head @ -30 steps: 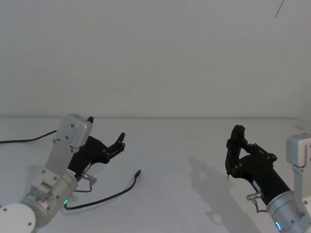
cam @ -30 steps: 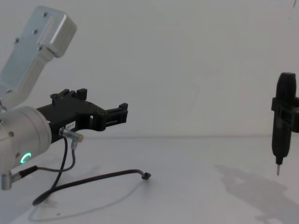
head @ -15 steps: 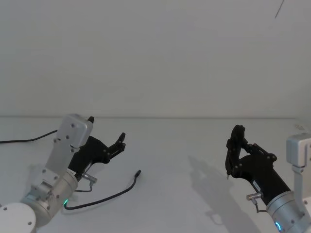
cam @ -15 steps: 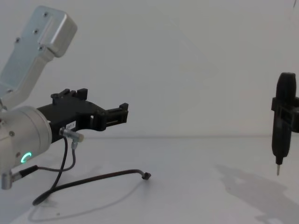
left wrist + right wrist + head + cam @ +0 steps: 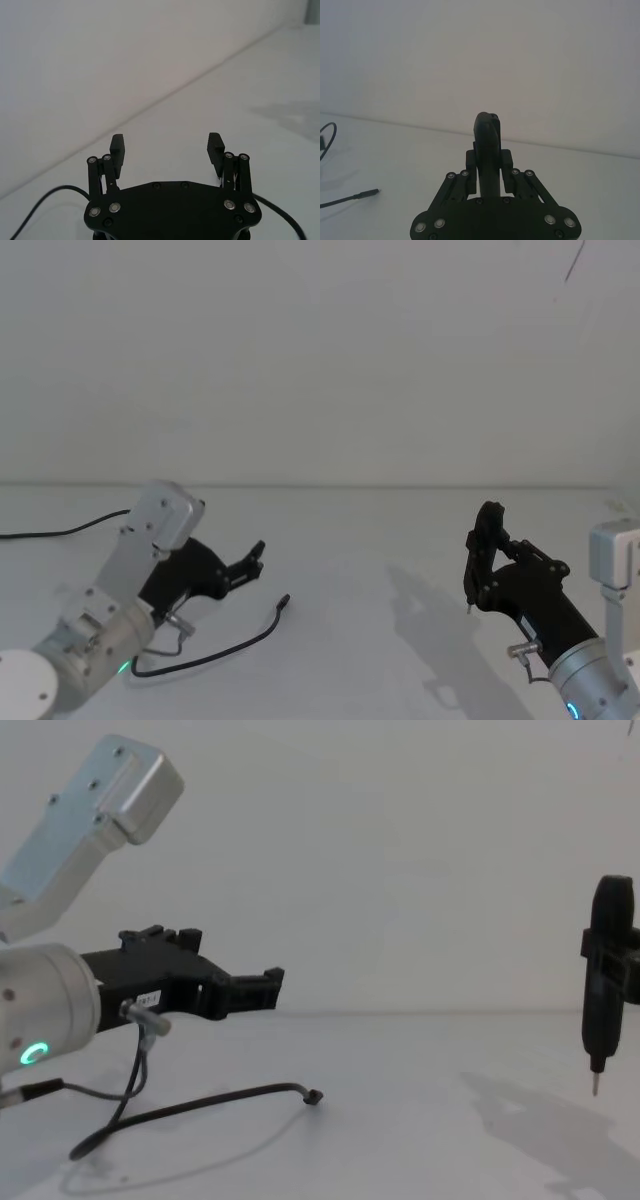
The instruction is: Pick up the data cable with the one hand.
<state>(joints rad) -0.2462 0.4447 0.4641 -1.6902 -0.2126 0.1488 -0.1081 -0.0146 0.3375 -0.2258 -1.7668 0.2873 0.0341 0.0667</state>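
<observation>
The cable (image 5: 225, 648) lies on the table (image 5: 380, 540) in front of the left arm. It runs in a loose curve from under the arm, beside the arm's own silver-capped wire (image 5: 182, 613), out rightward to its plug (image 5: 284, 599), and the chest view shows the plug (image 5: 313, 1097) tipped down onto the surface.

It looks very light and limp. It will likely sag on both sides of any grip and could slide or roll away from a pad that pushes it from one side only. Because the cord is so thin, the pads must close fully to pinch it. The best hold looks to be the gentle arch just behind the plug, where the cable (image 5: 200, 1104) seems to lift slightly off the table, or the stubbier plug itself.

The left gripper (image 5: 252, 562) hangs above the table, over the cable's middle and short of the plug. It is spread wide with nothing between its fingers (image 5: 117, 144) and touches nothing. In the chest view the left gripper (image 5: 272, 986) sits well clear above the cord and points right.

Well apart on the right, the right gripper (image 5: 484, 570) hovers, clenched on a pen tool (image 5: 487, 145) whose tip (image 5: 596, 1090) points down without touching the table.
</observation>
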